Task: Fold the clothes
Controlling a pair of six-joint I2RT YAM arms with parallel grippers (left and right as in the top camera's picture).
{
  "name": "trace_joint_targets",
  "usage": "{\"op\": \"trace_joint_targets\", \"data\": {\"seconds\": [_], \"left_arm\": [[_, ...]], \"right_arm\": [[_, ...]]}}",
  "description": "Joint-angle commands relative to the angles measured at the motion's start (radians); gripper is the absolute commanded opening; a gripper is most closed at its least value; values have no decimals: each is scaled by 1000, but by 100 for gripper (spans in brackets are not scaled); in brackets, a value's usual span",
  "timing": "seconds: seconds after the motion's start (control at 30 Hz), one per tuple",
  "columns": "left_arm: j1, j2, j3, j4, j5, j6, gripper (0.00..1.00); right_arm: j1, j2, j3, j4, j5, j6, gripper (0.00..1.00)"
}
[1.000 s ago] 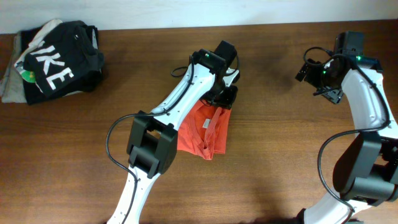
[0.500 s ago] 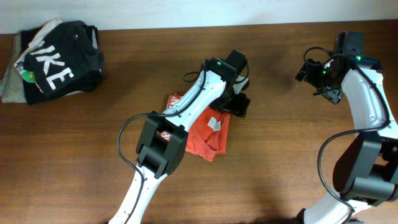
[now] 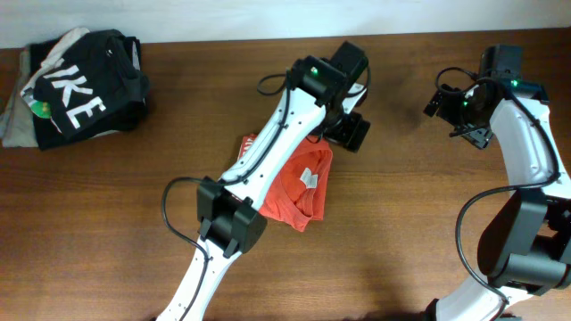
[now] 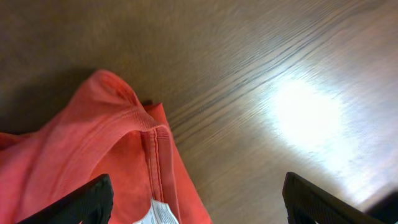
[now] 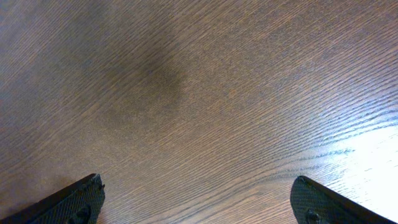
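Note:
The clothes, a red-orange T-shirt (image 3: 299, 189), lie bunched and partly folded at the table's middle, white neck label (image 3: 309, 178) facing up. My left gripper (image 3: 346, 127) hovers open just past the shirt's far right corner, with nothing between its jaws. In the left wrist view the shirt's seamed edge (image 4: 106, 155) and label (image 4: 158, 214) lie below the open left gripper (image 4: 198, 194), whose fingers stand wide apart. My right gripper (image 3: 453, 107) is open at the far right, well away from the shirt. In its wrist view the right gripper (image 5: 196, 190) has only bare wood beneath it.
A black garment with big white letters (image 3: 85, 85) sits heaped at the far left corner on a grey-beige garment (image 3: 12, 120). The brown wooden table (image 3: 428, 232) ends at a pale wall along the back. The left arm (image 3: 268, 152) crosses over the shirt's left part.
My left gripper opened and let go of the shirt, then moved up. The shirt stayed bunched with its label showing. The right arm stayed still.

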Motion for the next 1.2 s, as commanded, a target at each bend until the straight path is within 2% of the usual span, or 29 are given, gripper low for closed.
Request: {"op": "trace_joint_targets", "data": {"seconds": [0.0,0.17,0.63,0.77,0.83,1.17], "left_arm": [[5,4,141,-75,-13,10,87],[19,1,261,-169,-100,10,87],[40,-79,254,-169,-132,36,87],[48,-79,174,-169,-184,35,87],[49,-79,109,-169,-154,35,80],[49,-162,-222,-170,-40,36,78]], "right_arm": [[0,-15,8,0,19,-9,99],[0,-15,8,0,19,-9,99],[0,-15,8,0,19,-9,99],[0,-15,8,0,19,-9,99],[0,-15,8,0,19,-9,99],[0,-15,8,0,19,-9,99]]}}
